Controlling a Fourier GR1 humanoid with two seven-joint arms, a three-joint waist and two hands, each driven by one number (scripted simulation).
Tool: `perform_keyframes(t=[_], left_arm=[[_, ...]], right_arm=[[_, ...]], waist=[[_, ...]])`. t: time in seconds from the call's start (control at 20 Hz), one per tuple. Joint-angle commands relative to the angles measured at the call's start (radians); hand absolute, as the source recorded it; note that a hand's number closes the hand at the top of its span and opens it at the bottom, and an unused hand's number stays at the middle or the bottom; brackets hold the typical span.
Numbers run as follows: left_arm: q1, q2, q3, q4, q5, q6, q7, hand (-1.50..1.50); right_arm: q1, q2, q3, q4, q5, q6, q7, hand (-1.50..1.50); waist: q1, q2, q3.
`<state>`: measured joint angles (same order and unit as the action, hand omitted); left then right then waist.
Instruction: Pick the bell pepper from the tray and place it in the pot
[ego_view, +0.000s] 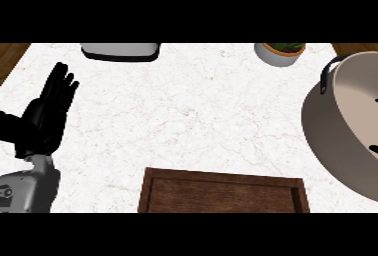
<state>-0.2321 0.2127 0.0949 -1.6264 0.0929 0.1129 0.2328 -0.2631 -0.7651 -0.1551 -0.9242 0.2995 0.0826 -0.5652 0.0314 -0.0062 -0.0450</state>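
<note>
I see my left hand (46, 112) resting at the left edge, fingers straight and pointing up, open and holding nothing. The wooden tray (221, 192) sits low centre on the white desk (192, 110); the pot (343, 125) stands at the right edge. I cannot see the bell pepper or my right hand.

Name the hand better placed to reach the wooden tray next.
Left, probably: the robot's black left hand rests open beside the brown wooden tray. No right hand shows. No bell pepper is visible.
</note>
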Motion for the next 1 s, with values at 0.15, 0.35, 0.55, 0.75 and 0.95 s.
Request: perform_keyframes(t=[0.15, 0.35, 0.55, 0.75, 0.95], left_arm=[[0.003, -0.007, 0.004, 0.007, -0.010, 0.014, -0.017, 0.00], [0.007, -0.007, 0.009, 0.008, -0.001, 0.007, -0.014, 0.00], [0.008, 0.001, 0.013, -0.023, 0.002, 0.007, -0.001, 0.00], [0.034, -0.018, -0.006, -0.015, -0.009, 0.008, -0.010, 0.00], [0.026, -0.041, -0.019, 0.005, -0.017, 0.013, -0.048, 0.00]], right_arm=[[-0.084, 0.117, -0.127, 0.095, -0.263, 0.183, -0.059, -1.50], [-0.110, 0.078, -0.199, 0.200, -0.343, 0.266, -0.054, -1.50], [-0.129, -0.017, -0.263, 0.320, -0.398, 0.382, -0.092, -1.50], [-0.149, -0.106, -0.273, 0.437, -0.395, 0.495, -0.133, -1.50], [-0.173, -0.190, -0.287, 0.518, -0.400, 0.574, -0.157, -1.50]], waist=[[-0.003, 0.012, 0.050], [0.004, 0.019, 0.050], [0.009, 0.020, 0.051], [0.006, 0.020, 0.051], [0.014, 0.027, 0.054]])
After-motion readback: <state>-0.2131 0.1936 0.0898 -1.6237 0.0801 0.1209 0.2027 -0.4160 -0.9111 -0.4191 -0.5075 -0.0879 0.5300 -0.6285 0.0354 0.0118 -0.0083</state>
